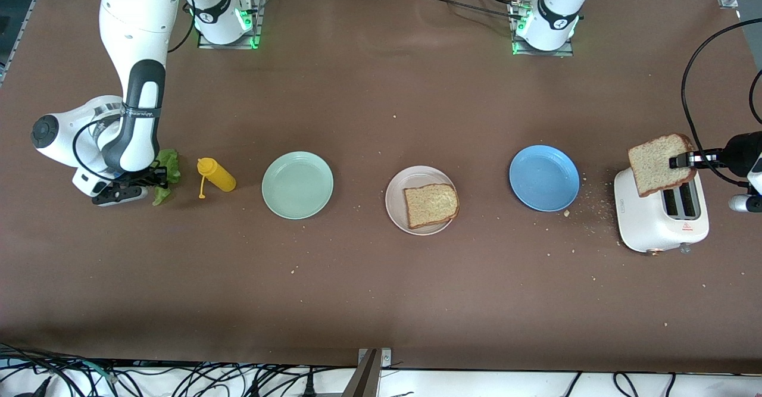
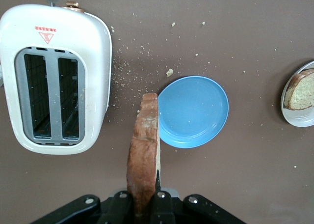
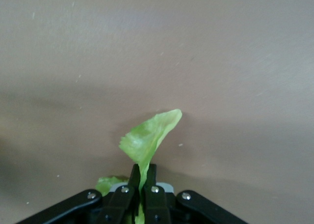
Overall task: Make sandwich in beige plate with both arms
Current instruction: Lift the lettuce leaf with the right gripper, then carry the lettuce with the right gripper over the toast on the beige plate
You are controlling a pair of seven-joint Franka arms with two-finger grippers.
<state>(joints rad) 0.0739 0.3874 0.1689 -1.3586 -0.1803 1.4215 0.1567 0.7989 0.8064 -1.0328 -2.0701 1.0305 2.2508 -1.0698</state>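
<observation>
The beige plate (image 1: pixel 397 197) lies mid-table with one slice of brown bread (image 1: pixel 431 205) on it. My left gripper (image 1: pixel 678 161) is shut on a second slice (image 1: pixel 658 163), held on edge above the white toaster (image 1: pixel 661 215). In the left wrist view that slice (image 2: pixel 143 150) stands clamped in the left gripper (image 2: pixel 143 197). At the right arm's end of the table, my right gripper (image 1: pixel 156 178) is down low and shut on the green lettuce leaf (image 1: pixel 168 168). The right wrist view shows the leaf (image 3: pixel 149 135) sticking out of the right gripper (image 3: pixel 142 172).
A mint-green plate (image 1: pixel 297 184) and a yellow squeeze bottle (image 1: pixel 217 175) lie between the lettuce and the beige plate. A blue plate (image 1: pixel 544 178) sits between the beige plate and the toaster. Crumbs are scattered around the toaster.
</observation>
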